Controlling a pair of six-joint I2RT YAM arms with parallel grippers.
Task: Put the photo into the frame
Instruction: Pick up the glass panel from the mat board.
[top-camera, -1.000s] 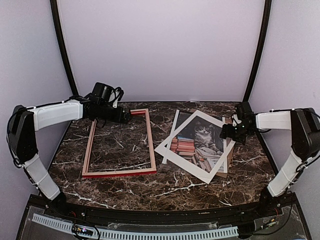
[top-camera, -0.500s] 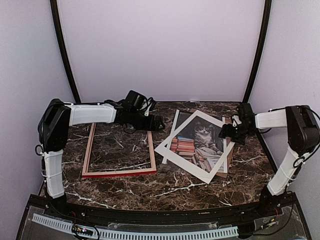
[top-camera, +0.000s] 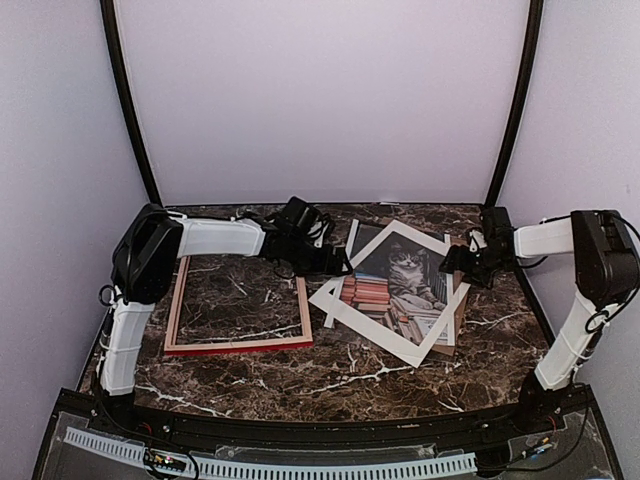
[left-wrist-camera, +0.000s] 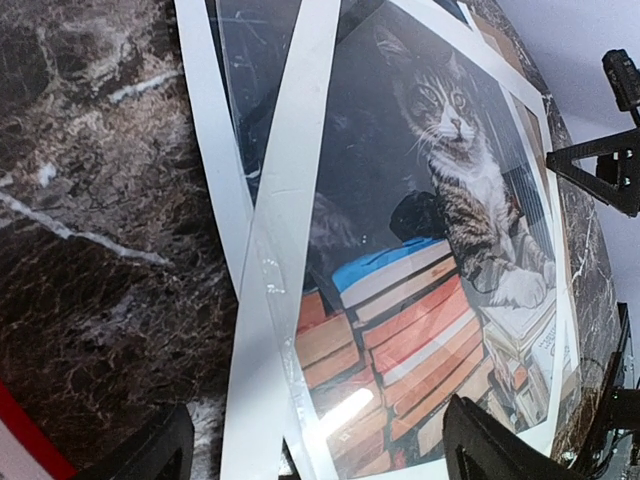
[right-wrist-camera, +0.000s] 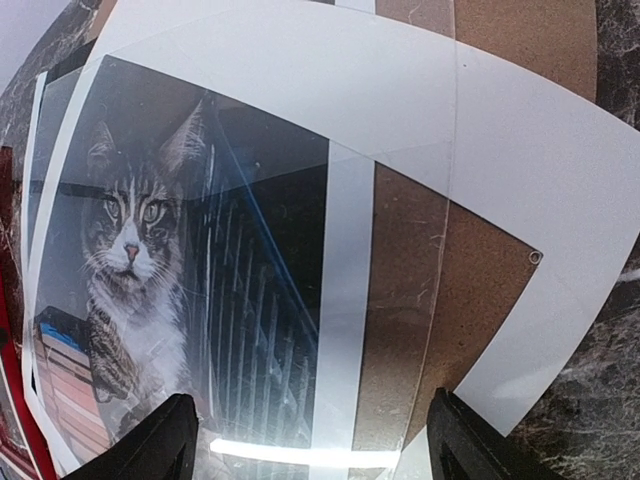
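Note:
The red frame (top-camera: 240, 345) lies flat on the left of the marble table, empty inside. The photo (top-camera: 392, 283), a cat on stacked books, lies to its right in a loose stack with a tilted white mat (top-camera: 330, 297), a clear sheet and a brown backing board (top-camera: 458, 318). My left gripper (top-camera: 338, 264) is open and empty, hovering over the stack's left edge. In the left wrist view it (left-wrist-camera: 320, 455) spans the mat strip (left-wrist-camera: 290, 200) and photo (left-wrist-camera: 440, 200). My right gripper (top-camera: 450, 265) is open and empty over the stack's right side; the right wrist view (right-wrist-camera: 310, 450) shows photo (right-wrist-camera: 130, 230), board (right-wrist-camera: 470, 280) and mat (right-wrist-camera: 540, 180).
The frame's corner (left-wrist-camera: 12, 445) shows at the left wrist view's lower left. The marble table (top-camera: 300, 385) ends at a black front rail (top-camera: 320, 430). Pale walls and two black posts (top-camera: 512, 110) close in the back and sides.
My left arm has swung right, from the frame's far side across to the photo stack's left edge. My right gripper has barely moved. The frame and stack lie as before.

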